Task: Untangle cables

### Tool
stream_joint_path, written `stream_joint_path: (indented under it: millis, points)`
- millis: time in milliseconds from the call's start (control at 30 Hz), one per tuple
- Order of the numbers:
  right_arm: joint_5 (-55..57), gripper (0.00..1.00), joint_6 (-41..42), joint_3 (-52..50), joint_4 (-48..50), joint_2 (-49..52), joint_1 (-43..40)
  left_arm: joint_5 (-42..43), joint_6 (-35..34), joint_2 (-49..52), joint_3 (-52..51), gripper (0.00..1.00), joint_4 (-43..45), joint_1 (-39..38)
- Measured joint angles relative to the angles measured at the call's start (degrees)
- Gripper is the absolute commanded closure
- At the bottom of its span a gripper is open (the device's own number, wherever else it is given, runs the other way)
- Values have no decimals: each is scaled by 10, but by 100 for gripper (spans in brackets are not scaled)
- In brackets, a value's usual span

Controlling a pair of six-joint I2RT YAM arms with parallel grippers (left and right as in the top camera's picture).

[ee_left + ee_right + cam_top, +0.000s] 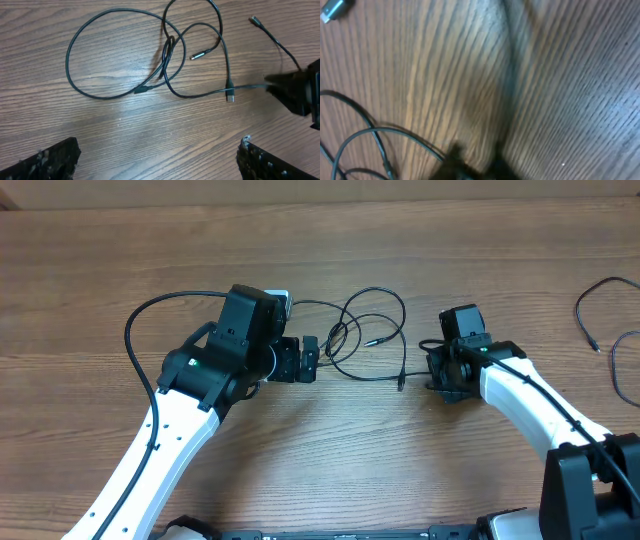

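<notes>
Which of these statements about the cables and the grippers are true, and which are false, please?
1. The left gripper is open and holds nothing. True.
2. The right gripper is wide open. False: it is shut, apparently on a strand of the cables.
3. The cables lie on the table between the two grippers. True.
4. Every cable is part of that one tangle. False: a loose cable lies apart, near the right edge of the overhead view.
</notes>
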Motion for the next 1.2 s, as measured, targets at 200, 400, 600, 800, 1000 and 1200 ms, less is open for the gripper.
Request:
stream_joint_path:
  millis: [200, 400, 600, 800, 1000, 1200]
  points:
    - [-42, 96, -136, -10, 176, 0, 0, 0, -2, 0, 0, 0, 0, 0]
    - [-144, 96, -324, 35, 240, 0, -5, 0, -2, 0, 0, 0, -3, 0]
    - [-240, 96, -438, 176, 182, -11, -33, 0, -2, 0, 0, 0, -2, 0]
    - [-282, 96, -492, 355, 53, -44, -43, 0, -2, 0, 0, 0, 7, 0]
    - [-306, 96, -532, 529, -62, -60, -43, 0, -2, 0, 0, 1, 44, 0]
    - [-314, 96, -545, 663, -125, -62, -43, 0, -2, 13, 0, 0, 80, 0]
